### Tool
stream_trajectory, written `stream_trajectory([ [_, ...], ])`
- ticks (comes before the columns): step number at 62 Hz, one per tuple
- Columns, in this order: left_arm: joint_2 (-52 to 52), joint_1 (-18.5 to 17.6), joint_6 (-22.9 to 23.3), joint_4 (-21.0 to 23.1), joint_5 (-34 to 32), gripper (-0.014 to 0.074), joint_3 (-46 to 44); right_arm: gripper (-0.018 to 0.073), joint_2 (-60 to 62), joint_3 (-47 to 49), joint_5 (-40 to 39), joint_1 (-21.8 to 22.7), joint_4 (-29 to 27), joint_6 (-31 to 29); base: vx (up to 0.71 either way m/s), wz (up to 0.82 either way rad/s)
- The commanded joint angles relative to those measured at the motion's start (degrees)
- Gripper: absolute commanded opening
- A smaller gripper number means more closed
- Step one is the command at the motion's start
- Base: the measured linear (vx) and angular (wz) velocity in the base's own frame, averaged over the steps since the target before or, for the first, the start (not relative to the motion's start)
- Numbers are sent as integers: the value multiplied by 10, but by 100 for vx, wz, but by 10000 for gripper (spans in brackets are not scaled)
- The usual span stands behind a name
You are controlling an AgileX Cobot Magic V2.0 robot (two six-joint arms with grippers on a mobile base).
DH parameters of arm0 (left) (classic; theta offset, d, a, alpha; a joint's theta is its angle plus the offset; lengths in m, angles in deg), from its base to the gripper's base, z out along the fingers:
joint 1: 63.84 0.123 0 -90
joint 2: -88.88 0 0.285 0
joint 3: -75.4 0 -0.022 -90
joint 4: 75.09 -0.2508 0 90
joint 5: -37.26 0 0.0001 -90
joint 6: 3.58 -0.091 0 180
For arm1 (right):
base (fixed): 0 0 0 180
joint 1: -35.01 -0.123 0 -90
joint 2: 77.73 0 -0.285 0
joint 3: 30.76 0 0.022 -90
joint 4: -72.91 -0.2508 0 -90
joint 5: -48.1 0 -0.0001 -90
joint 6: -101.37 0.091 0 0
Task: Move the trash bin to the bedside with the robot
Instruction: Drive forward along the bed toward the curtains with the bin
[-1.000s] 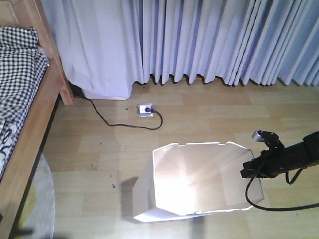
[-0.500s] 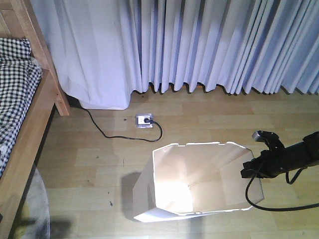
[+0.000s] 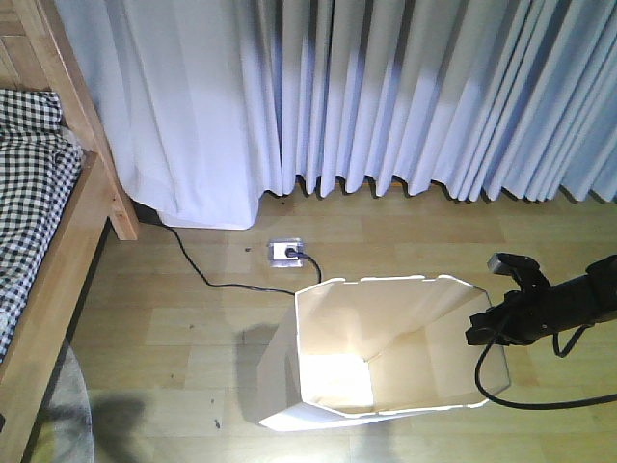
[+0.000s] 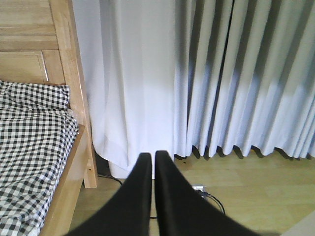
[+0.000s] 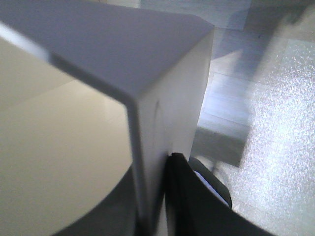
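Clamped on trash bin (image 3: 386, 328) side wall at rim: right fingers (image 5: 180, 194); left fingers (image 4: 140, 182) together, holding nothing, aimed at curtain (image 4: 221, 73).

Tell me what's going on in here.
The robot's right hand is clamped on the rim of the white trash bin. The left hand is shut and holds nothing. The bin hangs from the right hand apart from the wooden bed, so it is not at the bedside yet.
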Motion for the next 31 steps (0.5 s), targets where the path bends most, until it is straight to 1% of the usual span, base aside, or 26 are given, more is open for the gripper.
stream_trajectory([
  [1,-8,-3,3,1,-40,-6,11,-6,43,4,136,2,-31,-1,13,7],
  [31,-8,-3,3,1,-40,-6,11,-6,43,4,136,2,-31,-1,13,4],
])
